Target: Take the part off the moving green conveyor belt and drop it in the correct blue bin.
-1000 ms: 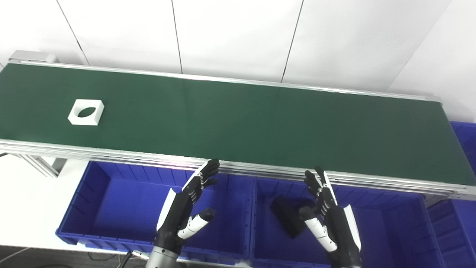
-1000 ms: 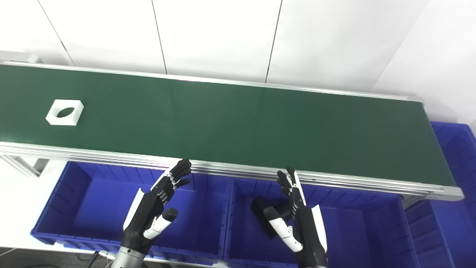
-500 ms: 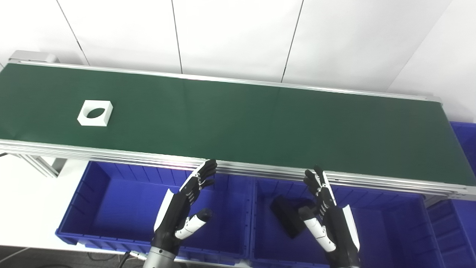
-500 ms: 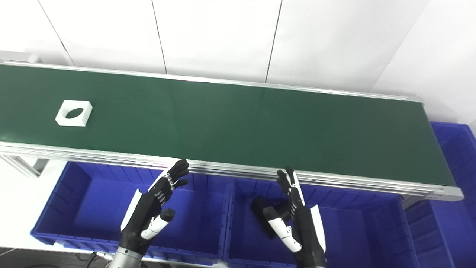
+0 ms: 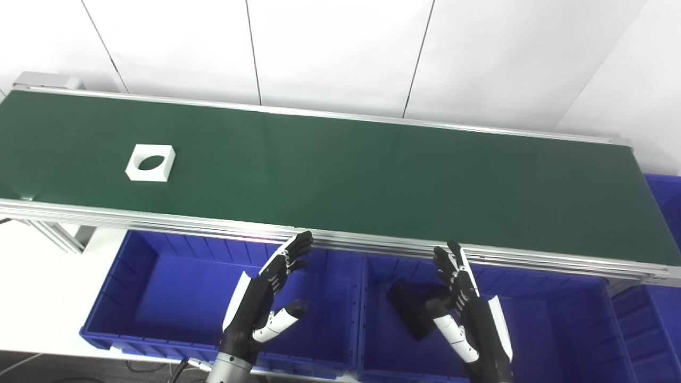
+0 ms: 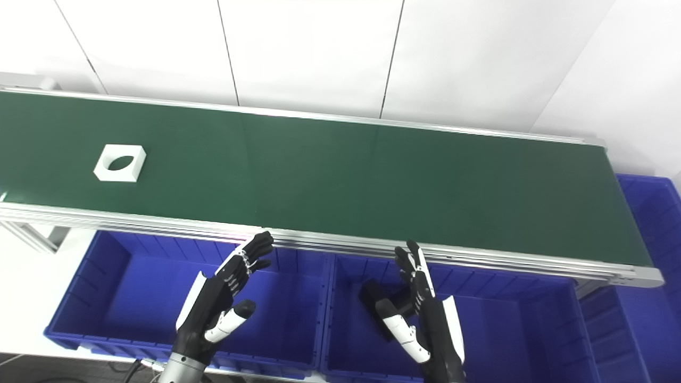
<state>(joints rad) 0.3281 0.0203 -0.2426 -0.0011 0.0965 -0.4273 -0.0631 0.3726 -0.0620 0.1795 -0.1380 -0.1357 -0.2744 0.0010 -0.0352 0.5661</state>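
White plastic makes up the part (image 5: 150, 163), a square block with a round hole through its middle. It lies flat on the green conveyor belt (image 5: 340, 165), towards the belt's left end and nearer its front edge than its back, with bare belt all around it. Nothing touches it, and both hands are well apart from it, off to the right and lower in the view.

An aluminium rail (image 5: 159, 221) runs along the belt's front edge. Below that rail stand two blue bins side by side. The left blue bin (image 5: 122, 290) sits under the left half of the belt. The right blue bin (image 5: 558, 319) adjoins it and holds a black block (image 5: 407, 311) lying tilted on its floor near the left wall. Part of a further blue bin (image 5: 662, 191) shows at the far right, beyond the end of the belt.

The left hand (image 5: 266, 298) hovers over the left blue bin, fingers stretched up towards the rail and thumb held out to the side, holding nothing. The right hand (image 5: 463, 303) hovers over the right blue bin, just beside the black block in the view, its fingers likewise spread and pointing up, and it grips nothing. Behind the belt rises a white panelled wall (image 5: 340, 53).
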